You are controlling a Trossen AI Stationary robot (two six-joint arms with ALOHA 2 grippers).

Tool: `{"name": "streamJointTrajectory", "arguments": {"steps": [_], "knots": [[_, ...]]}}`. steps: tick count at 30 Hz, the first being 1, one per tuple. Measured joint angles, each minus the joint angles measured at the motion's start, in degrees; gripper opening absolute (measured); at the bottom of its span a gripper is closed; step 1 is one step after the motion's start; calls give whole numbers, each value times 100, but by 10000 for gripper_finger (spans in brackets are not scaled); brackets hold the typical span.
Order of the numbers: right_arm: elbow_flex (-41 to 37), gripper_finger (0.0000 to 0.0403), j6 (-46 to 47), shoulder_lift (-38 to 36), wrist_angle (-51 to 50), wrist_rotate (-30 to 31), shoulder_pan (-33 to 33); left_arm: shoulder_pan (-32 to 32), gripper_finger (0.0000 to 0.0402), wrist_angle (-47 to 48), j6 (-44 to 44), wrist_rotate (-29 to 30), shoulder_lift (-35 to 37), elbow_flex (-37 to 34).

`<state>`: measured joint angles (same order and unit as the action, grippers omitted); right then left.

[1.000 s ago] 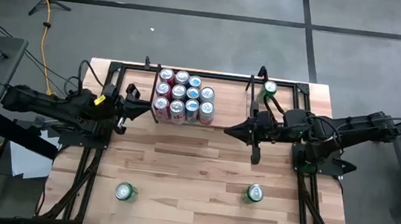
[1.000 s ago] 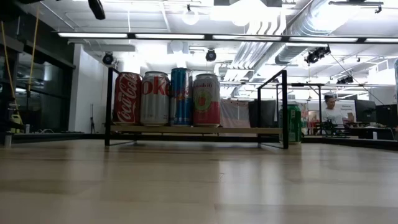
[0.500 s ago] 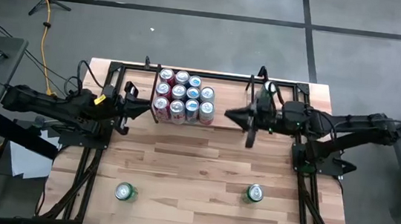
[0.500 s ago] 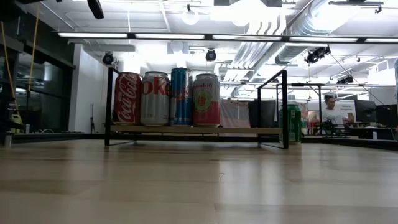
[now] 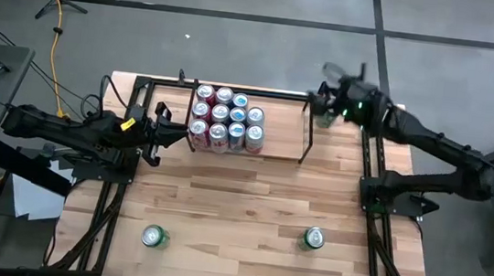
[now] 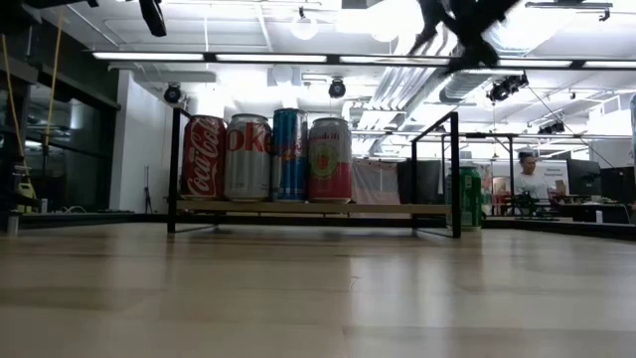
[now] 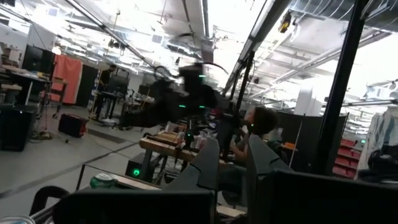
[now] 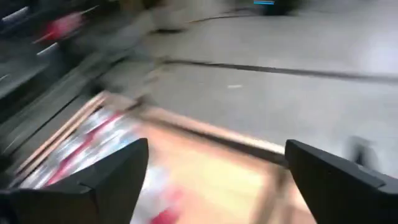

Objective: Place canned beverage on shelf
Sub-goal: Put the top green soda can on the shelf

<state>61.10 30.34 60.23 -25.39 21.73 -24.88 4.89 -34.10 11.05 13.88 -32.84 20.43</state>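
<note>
The shelf (image 5: 305, 135), a black rod rack on the table's far side, carries several upright cans (image 5: 226, 117) at its left end; the low view shows the shelf (image 6: 437, 211) and those cans (image 6: 268, 156) too. A green can (image 5: 324, 119) stands on the table just outside the shelf's right end, also visible in the low view (image 6: 463, 199). My right gripper (image 5: 330, 90) hovers blurred above that can, and its wide-apart fingers in the right wrist view (image 8: 211, 180) hold nothing. My left gripper (image 5: 163, 131) waits shut at the table's left side.
Two more green cans stand on the near part of the table, one at the left (image 5: 155, 236) and one at the right (image 5: 314, 238). The shelf's right third is free of cans. A black frame (image 5: 111, 206) edges the table. A person (image 6: 530, 179) is in the room beyond.
My right gripper has swung from the shelf's near right corner toward the table's far right corner, over the green can outside the shelf, turning as it went. The cans and the shelf have stayed where they were.
</note>
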Motion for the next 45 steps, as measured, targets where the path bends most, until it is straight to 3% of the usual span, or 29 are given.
{"name": "streamJointTrajectory", "arguments": {"steps": [2, 7, 12, 14, 21, 34, 38, 43, 45], "knots": [[2, 370, 501, 44, -329, 18, -717, 0, 0, -2, 92, 0, 2, 1], [2, 373, 1436, 506, -1409, -912, -2323, 0, 0, -1, 225, 1, 2, 2], [2, 373, 1592, 1195, -1603, -1662, -3036, 0, 0, -1, 234, -1, 2, 2], [2, 373, 1585, 1463, -1516, -1915, -3084, 0, 0, -2, 234, -1, 2, 2], [2, 373, 1592, 2199, -1634, -1924, -3060, 0, 0, -2, 241, -1, 2, 2], [0, 371, 1571, 2509, -1945, -1722, -2901, 0, 0, -2, 234, 23, 2, 2], [0, 345, 1570, 2586, -1924, -1599, -2901, 0, 0, -2, 234, 29, 2, 2], [0, 283, 1409, 2625, -1924, -1558, -2901, 0, 0, -2, 308, 36, 2, 4], [0, 282, 1189, 2574, -2001, -1550, -2910, 0, 0, -2, 537, -18, 2, 2]]}}
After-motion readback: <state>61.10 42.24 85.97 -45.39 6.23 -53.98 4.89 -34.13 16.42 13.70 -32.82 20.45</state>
